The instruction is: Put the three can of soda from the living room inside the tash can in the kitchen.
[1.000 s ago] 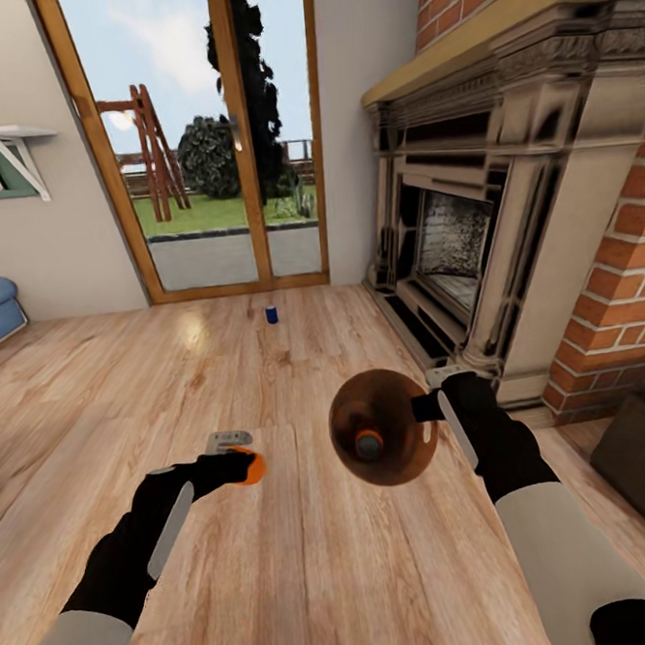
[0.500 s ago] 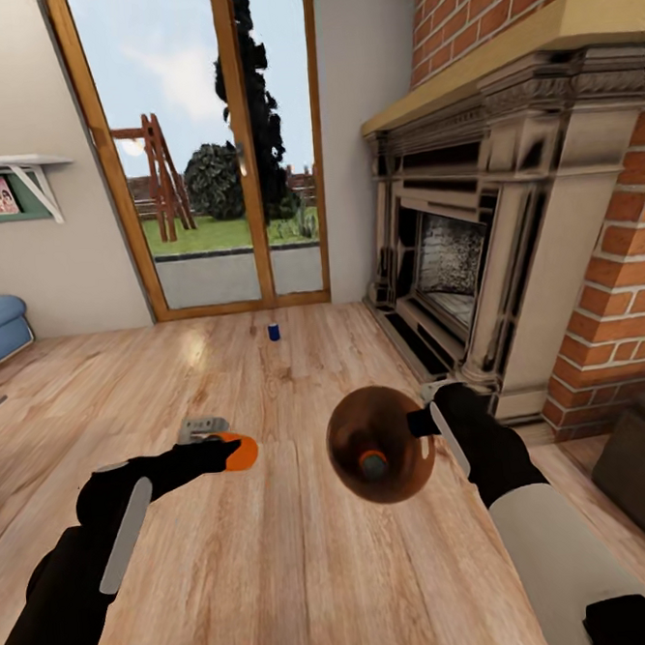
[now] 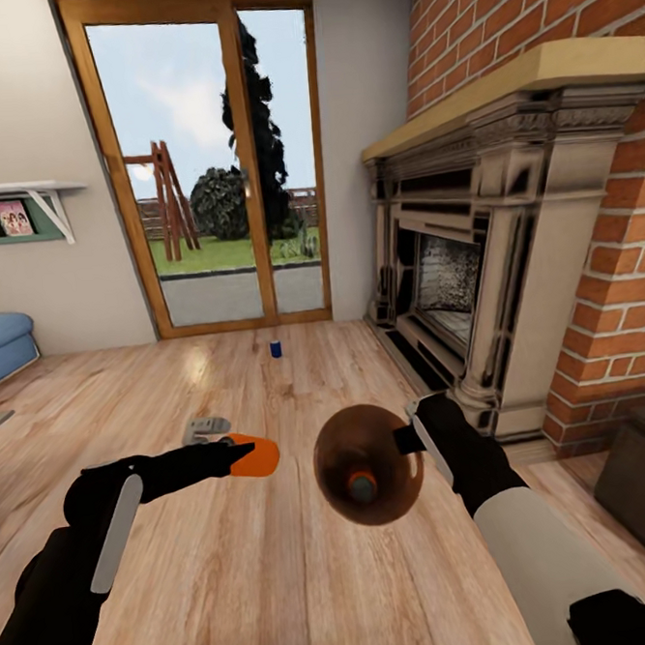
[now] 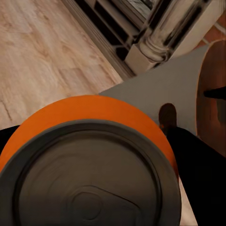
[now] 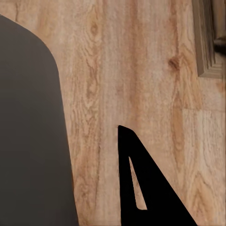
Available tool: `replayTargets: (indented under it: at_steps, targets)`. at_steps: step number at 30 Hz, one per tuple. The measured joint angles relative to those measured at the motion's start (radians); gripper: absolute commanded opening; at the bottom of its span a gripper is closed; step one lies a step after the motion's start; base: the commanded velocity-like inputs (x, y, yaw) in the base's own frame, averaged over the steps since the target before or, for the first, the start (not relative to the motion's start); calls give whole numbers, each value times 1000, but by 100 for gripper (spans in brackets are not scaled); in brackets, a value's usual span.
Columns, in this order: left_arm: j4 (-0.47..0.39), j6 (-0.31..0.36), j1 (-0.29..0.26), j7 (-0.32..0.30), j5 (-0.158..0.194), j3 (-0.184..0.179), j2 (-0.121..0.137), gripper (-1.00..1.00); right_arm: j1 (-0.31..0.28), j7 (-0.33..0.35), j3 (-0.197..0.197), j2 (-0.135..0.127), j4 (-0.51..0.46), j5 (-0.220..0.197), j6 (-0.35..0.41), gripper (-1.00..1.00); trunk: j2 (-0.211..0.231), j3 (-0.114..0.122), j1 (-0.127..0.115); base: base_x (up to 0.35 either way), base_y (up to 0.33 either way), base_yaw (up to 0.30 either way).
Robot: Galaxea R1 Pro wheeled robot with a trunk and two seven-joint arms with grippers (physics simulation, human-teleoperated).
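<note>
While a dark blue soda can [image 3: 276, 348] waits on the living-room floor near the glass doors, the robot's left gripper [image 3: 244, 456] clenches an orange soda can [image 3: 255, 456] beside the trash can [image 3: 367, 463], which the right gripper [image 3: 405, 439] grips by its rim. One can [image 3: 362, 485] already lies inside; the kitchen trip remains.

Wood floor [image 3: 284, 578]; brick wall [image 3: 530, 5] with dark fireplace [image 3: 454, 273]; glass doors [image 3: 214, 176] onto garden; blue sofa [image 3: 0, 348]; wall shelf [image 3: 17, 206].
</note>
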Motion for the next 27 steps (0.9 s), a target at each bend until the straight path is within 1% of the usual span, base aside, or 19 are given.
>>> replayTargets:
  at_steps: [2,6,9,10,14,18,19,20,22,23,25,26,27]
  targets:
    - [-5,7,0,-3,-1,-2,0,-100,0,-3,2,1,9,12,0,-100,0,8,-1,0,0,0]
    - [-17,16,0,-5,-1,-3,0,-100,0,-5,4,2,25,-6,0,-100,1,23,-3,0,0,0]
    - [-23,28,0,-6,-1,-4,-5,-100,0,-6,4,7,31,4,0,-100,2,35,-4,0,0,0]
    - [-28,37,0,-6,0,-4,-8,-100,0,-6,4,10,34,6,0,-100,2,35,-4,0,0,0]
    - [-40,46,0,-9,-1,-4,-11,-100,-1,-18,5,15,58,-11,0,-100,2,35,-4,0,0,0]
    - [-45,50,-1,-12,-1,-6,-13,-100,-1,-35,4,17,75,8,0,-100,2,35,-4,0,0,0]
    - [-46,52,-1,-14,1,-16,-14,-100,-1,-37,4,18,78,4,0,-100,2,35,-4,0,0,0]
    - [-47,55,-2,-23,5,-41,-17,-100,-1,-38,4,20,79,-1,0,-100,2,35,-4,0,0,0]
    - [-47,56,-2,-38,2,-67,-19,-100,-1,-39,4,23,81,-12,0,-100,2,35,-4,0,0,0]
    - [-48,59,-2,-53,7,-86,-27,-100,-1,-40,4,26,85,-11,0,-100,2,35,-4,0,0,0]
    - [-49,62,-3,-65,2,-100,-39,-100,-1,-40,4,29,89,-7,0,-100,2,35,-4,0,0,0]
    - [-49,68,-3,-72,2,-111,-58,-100,-1,-41,4,30,92,-2,0,-100,2,35,-4,0,0,0]
    - [-49,66,-3,-77,-9,-124,-79,-100,-2,-43,4,31,93,28,0,-100,2,35,-4,0,0,0]
